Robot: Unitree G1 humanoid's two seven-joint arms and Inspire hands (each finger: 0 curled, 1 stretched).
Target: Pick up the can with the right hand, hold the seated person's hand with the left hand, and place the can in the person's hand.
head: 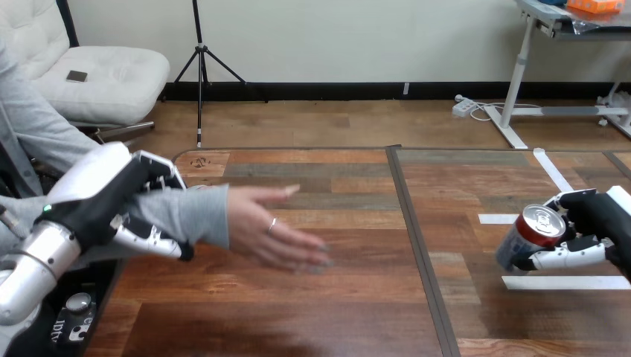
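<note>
Looking at my feed from the left: my left hand [111,201] sits well left of the dark strip [420,245] that runs down the table [298,320]. Its fingers and thumb are wrapped round the person's forearm [197,216], over the grey sleeve. The person's hand [271,230] sticks out from there toward the strip, open and flat with the fingers stretched out, stopping short of it, low over the wood.

Right of the strip, well apart from it, is the can [530,234]. It's tilted so the top faces me, and my right hand [599,219] has it clamped, fingers curled round its side. White tape [565,282] lies on the table just under the can, also right of the strip.
</note>
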